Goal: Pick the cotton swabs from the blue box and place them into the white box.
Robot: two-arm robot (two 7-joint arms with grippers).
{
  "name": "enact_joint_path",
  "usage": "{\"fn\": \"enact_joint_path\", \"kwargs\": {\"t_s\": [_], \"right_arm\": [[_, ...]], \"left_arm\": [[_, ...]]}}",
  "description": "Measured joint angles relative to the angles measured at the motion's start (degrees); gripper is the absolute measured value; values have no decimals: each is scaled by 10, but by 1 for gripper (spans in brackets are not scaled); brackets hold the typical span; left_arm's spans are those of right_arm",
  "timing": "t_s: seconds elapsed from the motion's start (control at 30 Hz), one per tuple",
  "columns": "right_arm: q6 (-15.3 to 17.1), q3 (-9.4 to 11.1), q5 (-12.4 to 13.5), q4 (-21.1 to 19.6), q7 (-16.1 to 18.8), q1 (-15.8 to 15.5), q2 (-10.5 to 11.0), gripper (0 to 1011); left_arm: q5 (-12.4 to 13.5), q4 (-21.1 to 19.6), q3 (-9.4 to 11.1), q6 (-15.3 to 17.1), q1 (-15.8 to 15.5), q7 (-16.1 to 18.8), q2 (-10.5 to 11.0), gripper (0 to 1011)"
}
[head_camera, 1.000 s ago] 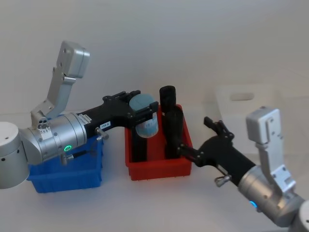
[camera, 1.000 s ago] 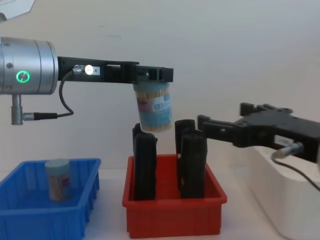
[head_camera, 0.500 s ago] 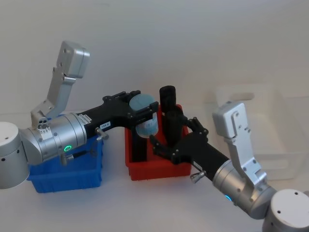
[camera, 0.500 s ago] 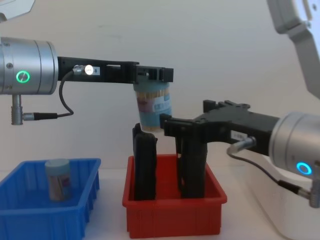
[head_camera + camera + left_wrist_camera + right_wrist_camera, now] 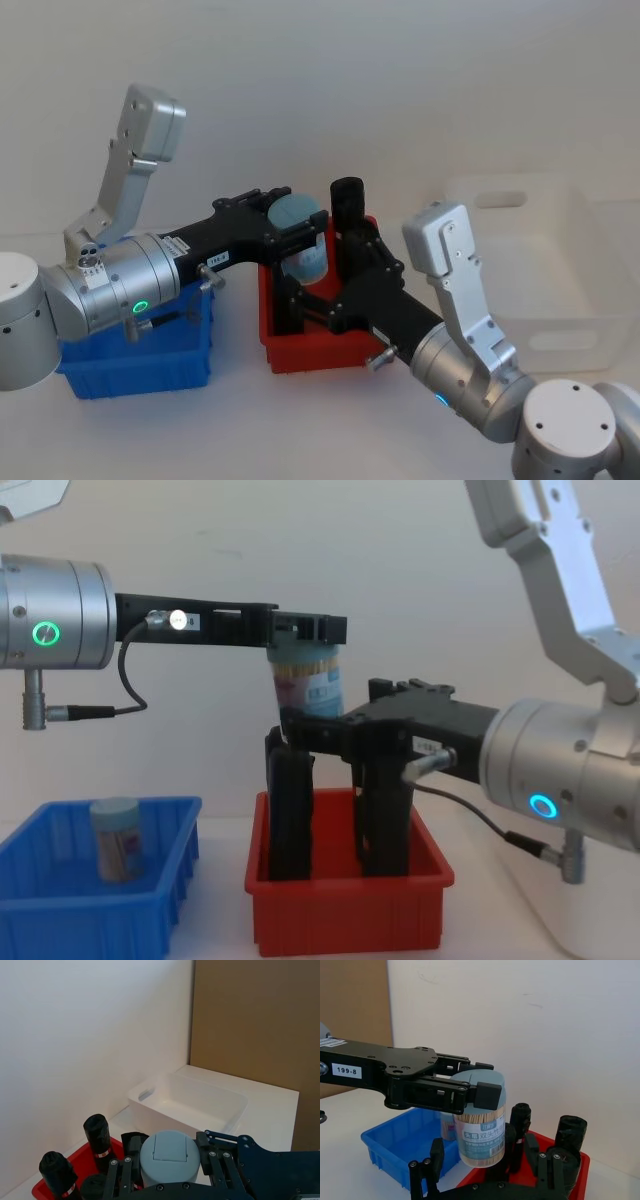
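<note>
tub 1 of cotton swabs [image 5: 310,705]: clear, grey-green lid, upright, clamped at lid in left pincer [image 5: 305,630], held aloft between boxes | tub 2 [image 5: 117,838]: upright, stood inside blue box [image 5: 90,930] | white box [image 5: 570,335]: open-topped, set at right

Looks like a robot test lab to me: plain white wall [image 5: 430,570], white worktop [image 5: 300,425], brown board [image 5: 250,1025] behind, plastic sorting bins lined up: blue box [image 5: 60,925], red bin [image 5: 350,925], white box [image 5: 560,305].
</note>
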Motion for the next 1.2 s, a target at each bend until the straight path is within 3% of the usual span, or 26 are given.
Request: {"fn": "enact_joint_path", "kwargs": {"t_s": [0.6,0.83,1.03,1.2], "right_arm": [[2,-11,-18,36,-14,26,-26,1002],[0,-13,-21,48,-16,34,-33,873],[-2,-14,-22,54,-18,38,-36,673],[-4,-14,-23,58,-19,41,-38,639]], "left_arm": [[0,0,0,0,0,0,0,670],[0,0,0,0,0,0,0,671],[0,0,0,0,0,0,0,670],[0,0,0,0,0,1,0,673]]}}
